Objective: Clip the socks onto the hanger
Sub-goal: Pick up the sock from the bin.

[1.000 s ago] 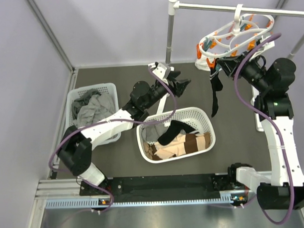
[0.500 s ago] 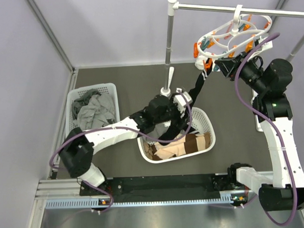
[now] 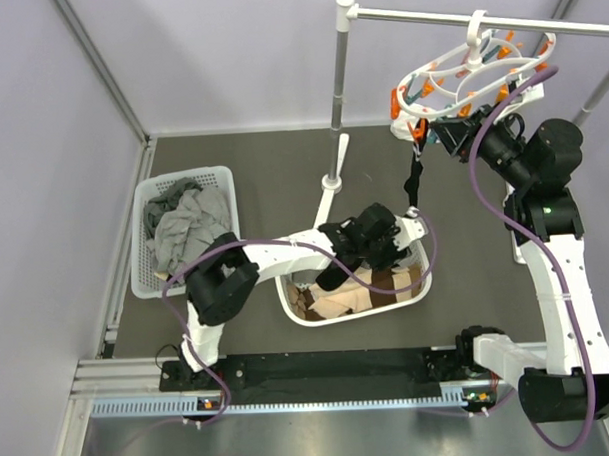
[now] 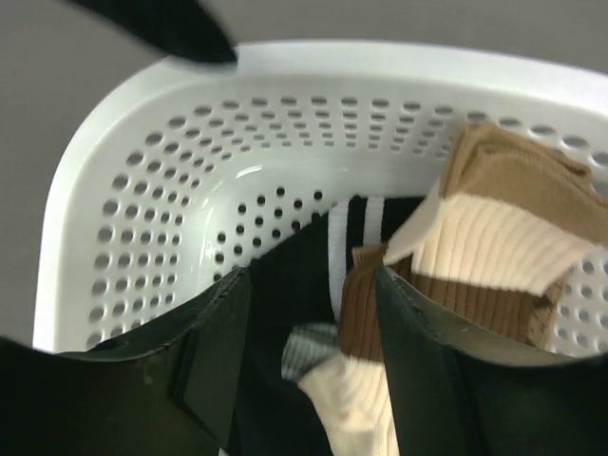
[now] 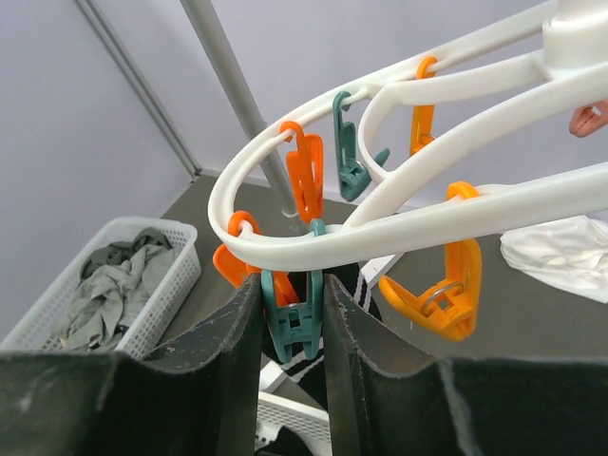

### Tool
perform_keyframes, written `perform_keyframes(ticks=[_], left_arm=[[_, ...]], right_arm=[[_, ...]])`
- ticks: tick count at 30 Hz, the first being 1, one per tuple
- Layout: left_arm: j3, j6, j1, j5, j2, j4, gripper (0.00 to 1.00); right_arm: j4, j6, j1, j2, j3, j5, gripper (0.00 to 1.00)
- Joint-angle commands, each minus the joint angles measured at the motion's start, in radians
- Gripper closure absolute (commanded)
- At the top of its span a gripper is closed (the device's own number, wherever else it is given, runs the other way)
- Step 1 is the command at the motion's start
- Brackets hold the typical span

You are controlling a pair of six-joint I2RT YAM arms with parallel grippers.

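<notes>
Right pincer (image 5: 293, 285): up at the hanger (image 5: 532, 198), jaws narrow and clamped on a teal peg (image 5: 290, 323) that hangs from the outer ring. Orange pegs (image 5: 306, 180) sit on the same ring, above and to either side of the fingers. A black sock (image 3: 415, 179) with white stripes hangs straight down just below this pincer. I cannot tell whether the peg actually has hold of it. The hanger's hook is over the rail (image 3: 427, 16), above and behind the pincer. A side basket (image 5: 157, 309) of grey garments lies far below, off to its left.

Left pincer (image 4: 312, 280): low over the middle basket (image 4: 142, 237), jaws wide, nothing pinched that I can see. Directly under the gap lies a second black sock (image 4: 285, 275), also white-striped. Tan socks (image 4: 494, 228) with brown bands lie heaped just past the right finger, touching the second black sock. A dark blurred tip shows ahead of the pincer, beyond the basket's far rim. I read it as the hanging sock's lower end, but I am not certain.
</notes>
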Motion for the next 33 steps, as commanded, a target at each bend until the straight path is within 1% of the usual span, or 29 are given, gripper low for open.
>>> perform_keyframes(ticks=[1,2,5,8,9,11,15,16,17,18,19,23,26,27,30,33], left_arm=[[0.094,0.045,-0.001,-0.022,0.09,-0.032,0.44],[0.112,0.043,-0.003,-0.022,0.105,-0.049,0.48],[0.138,0.039,-0.003,-0.049,0.165,-0.062,0.53],[0.157,0.029,-0.003,-0.066,0.211,-0.075,0.55],[0.161,0.016,-0.003,-0.1,0.233,-0.091,0.56],[0.171,0.008,-0.001,-0.103,0.248,-0.107,0.56],[0.172,-0.007,-0.003,-0.085,0.259,-0.15,0.71],[0.171,-0.012,-0.003,-0.083,0.253,-0.158,0.82],[0.163,-0.018,-0.003,-0.085,0.245,-0.16,0.9],[0.157,-0.021,-0.003,-0.088,0.224,-0.161,0.96],[0.151,-0.026,-0.003,-0.092,0.212,-0.16,1.0],[0.108,-0.064,-0.001,-0.12,0.11,-0.12,1.0],[0.063,-0.104,0.002,-0.134,0.002,-0.076,1.0],[0.049,-0.115,0.008,-0.138,-0.053,-0.033,1.0],[-0.003,-0.155,0.015,-0.143,-0.147,0.041,1.0],[-0.035,-0.188,0.023,-0.158,-0.216,0.098,1.0]], right_arm=[[-0.006,0.017,0.015,-0.014,-0.02,-0.029,0.99],[-0.009,0.011,0.015,-0.014,-0.018,-0.029,0.99],[-0.013,0.006,0.015,-0.017,-0.018,-0.029,0.99],[-0.013,0.005,0.015,-0.017,-0.023,-0.031,0.99],[-0.012,0.005,0.015,-0.017,-0.028,-0.032,0.99],[-0.012,0.005,0.015,-0.017,-0.028,-0.034,0.99],[-0.013,0.001,0.015,-0.017,-0.023,-0.034,0.99],[-0.013,0.001,0.015,-0.016,-0.021,-0.033,0.99],[-0.013,-0.002,0.015,-0.016,-0.02,-0.032,0.99],[-0.013,0.0,0.015,-0.016,-0.021,-0.032,0.99],[-0.012,0.0,0.015,-0.014,-0.02,-0.036,0.99],[-0.015,0.0,0.015,-0.011,-0.018,-0.037,0.99],[-0.021,-0.005,0.015,-0.014,-0.014,-0.032,0.99],[-0.021,-0.006,0.015,-0.014,-0.011,-0.029,0.99],[-0.03,-0.012,0.015,-0.014,-0.005,-0.028,0.99],[-0.032,-0.011,0.015,-0.016,0.0,-0.028,0.99]])
